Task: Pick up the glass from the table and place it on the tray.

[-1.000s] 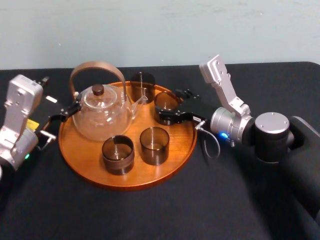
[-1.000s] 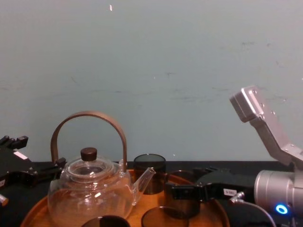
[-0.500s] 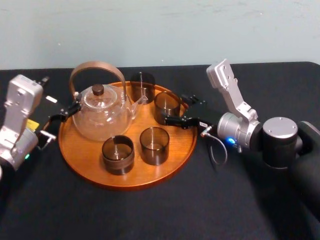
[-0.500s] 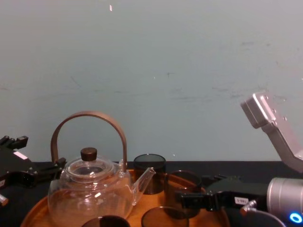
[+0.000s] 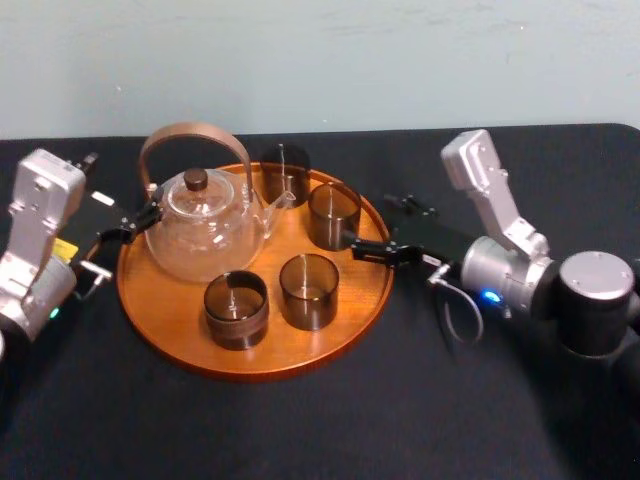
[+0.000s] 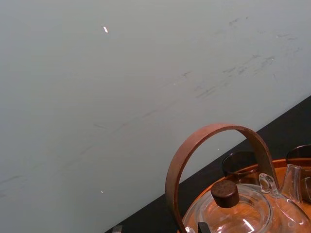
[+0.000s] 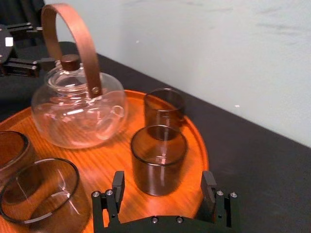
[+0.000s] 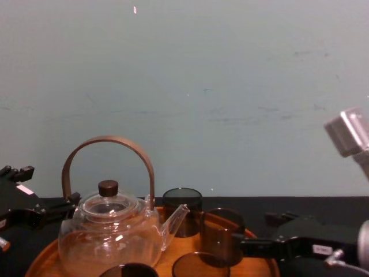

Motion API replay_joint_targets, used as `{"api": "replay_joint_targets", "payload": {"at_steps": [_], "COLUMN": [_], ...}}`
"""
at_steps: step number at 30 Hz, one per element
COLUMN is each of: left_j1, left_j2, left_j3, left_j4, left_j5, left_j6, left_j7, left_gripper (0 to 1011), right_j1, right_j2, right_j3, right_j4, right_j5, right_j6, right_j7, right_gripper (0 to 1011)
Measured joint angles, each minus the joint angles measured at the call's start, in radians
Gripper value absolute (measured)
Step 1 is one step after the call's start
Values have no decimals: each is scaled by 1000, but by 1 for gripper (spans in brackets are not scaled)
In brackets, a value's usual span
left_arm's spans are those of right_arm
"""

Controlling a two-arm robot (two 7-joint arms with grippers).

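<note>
A dark smoked glass stands upright on the right side of the round orange-brown wooden tray, which rests on the black table. My right gripper is open just right of that glass, near the tray's right rim, with its fingers apart from the glass and nothing between them. My left gripper sits idle at the tray's left edge, beside the teapot.
A clear glass teapot with a brown arched handle occupies the tray's left half. Three more dark glasses stand on the tray: one at the back, two at the front. A pale wall rises behind the table.
My right gripper has drawn back to the right, off the glass it was around one second ago. That glass stays standing on the tray. The left arm has not moved.
</note>
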Motion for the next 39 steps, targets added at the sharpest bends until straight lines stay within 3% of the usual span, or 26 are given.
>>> {"api": "replay_joint_targets", "payload": {"at_steps": [11,23,39], "left_j1": [0,0,0], "left_j2": [0,0,0], "left_j3": [0,0,0], "left_j4": [0,0,0], "left_j5": [0,0,0], "left_j6": [0,0,0], "left_j7": [0,0,0], "left_gripper": [1009,1010,1010], "right_j1": [-84,-84,-84], "right_j2": [60,62,63], "right_j3": [92,195,186], "right_j4": [-93,-49,-54], "right_j5": [13,34,33], "right_j6": [-38,-61,-60], "right_j7": [-78,-142,-134], "right_gripper": [1002,1002,1002]}}
